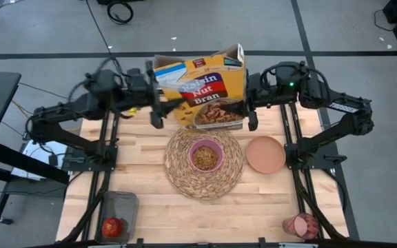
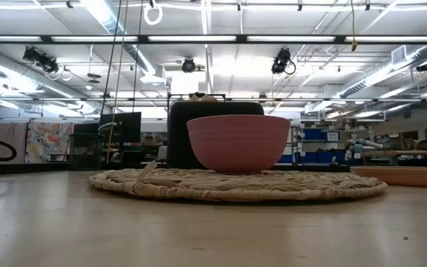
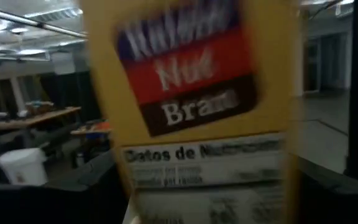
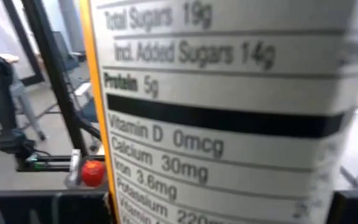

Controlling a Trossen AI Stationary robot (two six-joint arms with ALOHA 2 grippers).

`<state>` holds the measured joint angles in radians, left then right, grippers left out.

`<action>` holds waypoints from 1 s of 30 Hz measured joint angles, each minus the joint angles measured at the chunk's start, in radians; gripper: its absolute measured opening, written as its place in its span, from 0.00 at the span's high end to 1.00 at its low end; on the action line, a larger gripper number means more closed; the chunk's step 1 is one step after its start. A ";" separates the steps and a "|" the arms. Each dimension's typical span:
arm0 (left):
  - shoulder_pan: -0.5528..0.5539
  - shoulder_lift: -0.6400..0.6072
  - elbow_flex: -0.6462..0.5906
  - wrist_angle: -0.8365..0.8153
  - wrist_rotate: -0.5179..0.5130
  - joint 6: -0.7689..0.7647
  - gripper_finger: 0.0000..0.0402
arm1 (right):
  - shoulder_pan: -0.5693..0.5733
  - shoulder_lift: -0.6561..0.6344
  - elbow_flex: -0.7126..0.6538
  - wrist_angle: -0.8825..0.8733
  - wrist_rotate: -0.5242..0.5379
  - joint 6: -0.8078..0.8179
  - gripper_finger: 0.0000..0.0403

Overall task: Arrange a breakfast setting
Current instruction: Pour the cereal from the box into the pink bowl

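The yellow cereal box (image 1: 202,89) hangs over the table's far middle, its front face up and its open flaps toward the far edge. My left gripper (image 1: 156,96) is at its left side and my right gripper (image 1: 251,100) at its right side, the left opening and the right shut on it. The small pink bowl (image 1: 205,156), with cereal in it, stands on the round straw placemat (image 1: 178,172). The salmon-brown plate (image 1: 265,154) lies right of the mat. The red apple (image 1: 112,226) sits in a dark mesh tray near the front left. The pink tumbler (image 1: 300,224) lies at the front right. The spoon is out of view. My left gripper comes level from the table's left and straddles the box's narrow left side panel (image 3: 191,124), one finger on the front face and one behind. The box is lifted clear of the table. My right gripper comes level from the table's right and straddles the narrow nutrition panel (image 4: 229,124) in the same way, a finger at each side of it.
In the low view a black boxy thing (image 2: 180,133) stands behind the bowl (image 2: 238,141) on the far side of the mat (image 2: 236,185). The plate's rim (image 2: 406,175) shows at the right. Bare wood lies along the table's near middle (image 1: 212,220).
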<state>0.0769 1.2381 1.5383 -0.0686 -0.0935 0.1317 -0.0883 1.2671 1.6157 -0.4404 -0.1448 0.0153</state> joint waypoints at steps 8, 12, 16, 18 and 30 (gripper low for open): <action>0.000 -0.198 -0.001 -0.352 -0.099 -0.044 0.22 | -0.027 -0.102 -0.016 -0.070 0.154 -0.024 0.63; 0.000 -0.284 -0.003 -0.513 -0.101 -0.148 0.22 | -0.066 -0.173 -0.093 -0.113 0.321 0.004 0.63; -0.006 -0.331 -0.040 -0.547 -0.100 -0.224 0.22 | -0.114 -0.254 -0.204 -0.100 0.517 0.019 0.63; -0.009 -0.340 -0.062 -0.551 -0.100 -0.229 0.22 | -0.143 -0.295 -0.268 -0.096 0.599 0.042 0.63; -0.009 -0.323 -0.122 -0.511 -0.097 -0.252 0.22 | -0.345 -0.409 -0.658 -0.108 0.685 0.269 0.63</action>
<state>0.0681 0.9151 1.4158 -0.5796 -0.1901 -0.1200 -0.4334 0.8578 0.9582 -0.5486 0.5405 0.2845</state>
